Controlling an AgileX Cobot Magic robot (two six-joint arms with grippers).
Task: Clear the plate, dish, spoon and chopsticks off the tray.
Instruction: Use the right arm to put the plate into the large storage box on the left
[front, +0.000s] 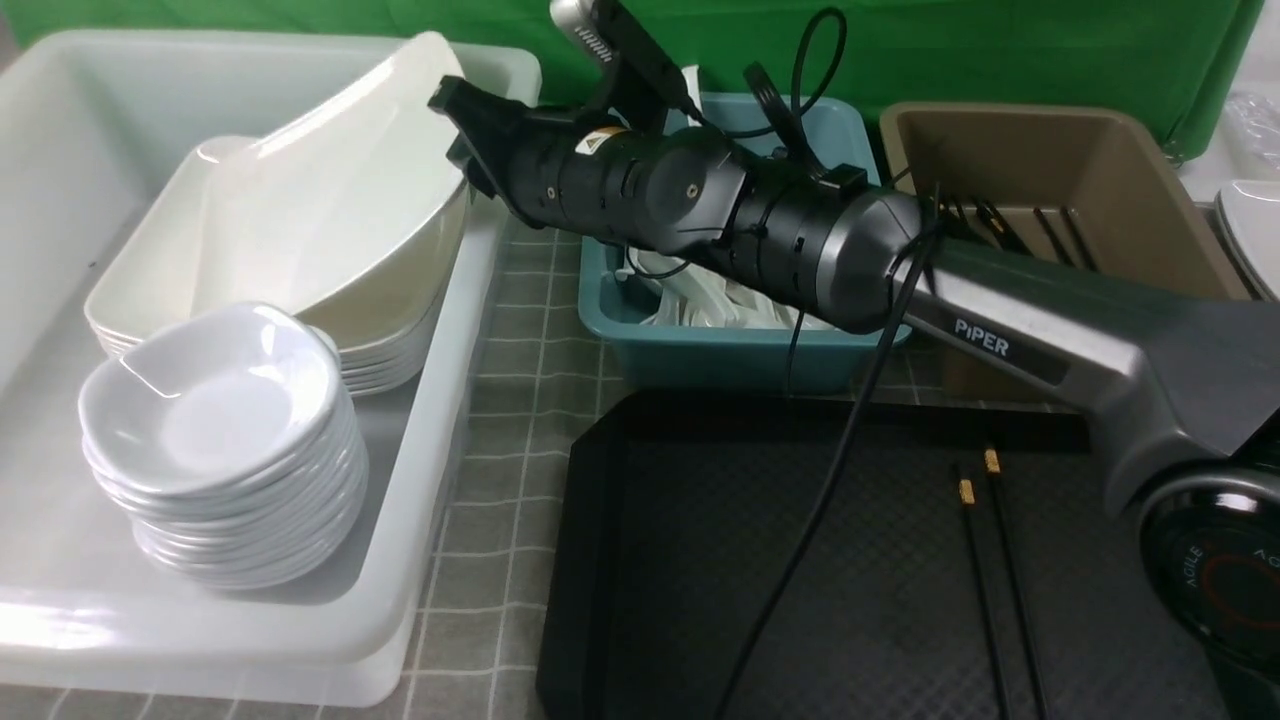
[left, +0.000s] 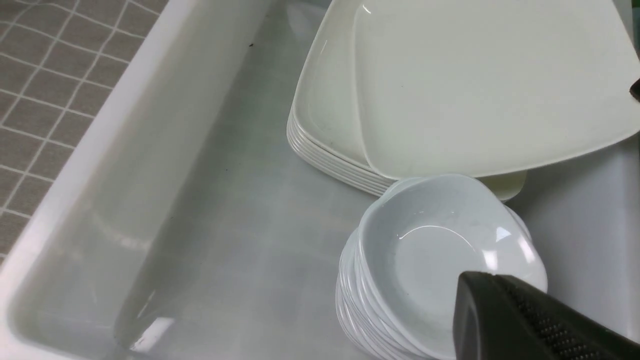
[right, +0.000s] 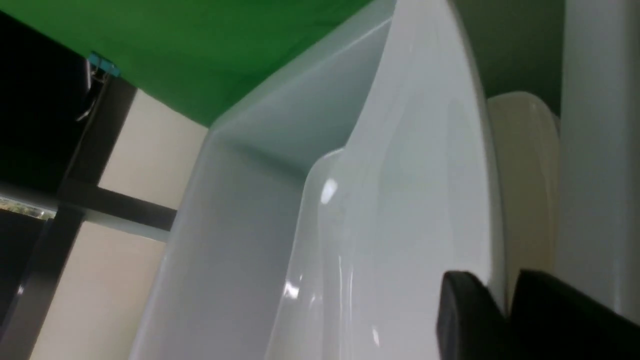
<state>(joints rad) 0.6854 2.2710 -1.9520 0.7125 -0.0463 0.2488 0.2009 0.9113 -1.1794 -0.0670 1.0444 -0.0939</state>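
The right gripper (front: 452, 122) is stretched out left of the tray (front: 700, 560) and beyond its far edge. Its jaws pinch the rim of the plate (front: 340, 190); the right wrist view shows that rim running between them. The plate is tilted, with its high corner at the jaws. Its low side seems to rest on the stack of square plates (front: 385, 365) in the white bin (front: 470, 330) left of the tray. The plate therefore lies leftward and down from the jaws, and letting go should settle it flat on the stack. The left gripper (left: 500, 305) hangs over the small dishes (left: 440, 250) in that bin, clenched on nothing. The chopsticks (front: 977, 570) lie on the tray's right part, long axis pointing away from the robot, probably nearer the right arm.
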